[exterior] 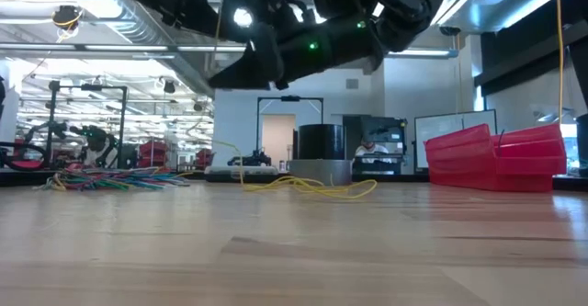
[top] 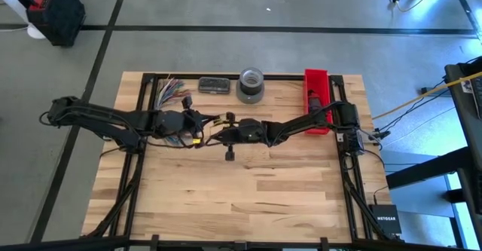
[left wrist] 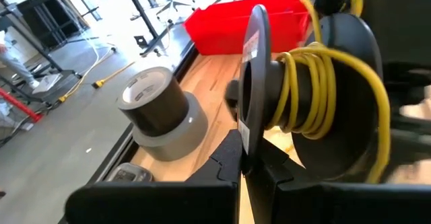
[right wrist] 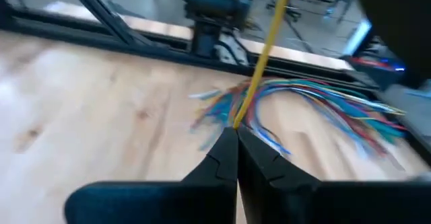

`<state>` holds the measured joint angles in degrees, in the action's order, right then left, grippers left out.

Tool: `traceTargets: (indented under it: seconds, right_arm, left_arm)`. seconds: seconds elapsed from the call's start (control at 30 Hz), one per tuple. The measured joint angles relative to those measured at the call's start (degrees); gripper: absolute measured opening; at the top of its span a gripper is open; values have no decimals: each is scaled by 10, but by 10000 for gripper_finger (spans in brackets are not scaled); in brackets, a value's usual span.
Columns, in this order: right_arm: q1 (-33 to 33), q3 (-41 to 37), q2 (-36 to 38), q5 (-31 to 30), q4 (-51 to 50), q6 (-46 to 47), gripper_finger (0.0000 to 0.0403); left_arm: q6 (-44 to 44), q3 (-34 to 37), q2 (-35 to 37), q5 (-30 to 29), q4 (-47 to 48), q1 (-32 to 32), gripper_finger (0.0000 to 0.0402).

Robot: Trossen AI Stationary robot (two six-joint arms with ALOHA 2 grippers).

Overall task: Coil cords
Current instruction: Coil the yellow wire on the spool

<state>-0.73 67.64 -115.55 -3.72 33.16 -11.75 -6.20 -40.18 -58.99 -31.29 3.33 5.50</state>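
High view: straight down over the whole tabletop (top: 248, 183) and both arms. Low view: level at tabletop height, facing the room behind. Left wrist view: close on a spool (left wrist: 316, 109), toward the red bin (left wrist: 229, 22). Right wrist view: close above the wood, toward the cords (right wrist: 316, 109). Shared across views: red bin, tape roll (top: 251, 85).

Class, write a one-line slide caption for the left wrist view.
Left gripper shut on the rim of a black spool wound with yellow cord, tape roll and red bin beyond.
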Motion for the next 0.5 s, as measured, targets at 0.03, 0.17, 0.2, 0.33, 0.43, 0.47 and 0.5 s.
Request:
traceTargets:
  seconds: [0.03,0.17,0.2,0.33,0.43,0.47,0.5]
  right_arm:
    - [0,0,0,-14,-1,-7,3]
    - [0,0,0,-65,-9,-23,2]
    - [0,0,0,-78,-8,-23,2]
    - [-1,13,0,-70,13,-8,1]
    - [-9,33,0,-49,8,-11,1]
    - [-11,38,0,-48,-7,-15,2]
    - [-13,43,0,-49,-33,-14,3]
  left_arm:
    - [-1,0,3,0,0,4,0]
    - [-5,0,14,0,-1,17,0]
    - [-5,0,16,0,1,19,0]
    - [-10,0,16,-3,-15,21,0]
    - [-14,0,14,-1,-19,21,0]
    - [-15,0,14,1,-18,21,0]
    - [-17,0,14,1,-16,21,0]
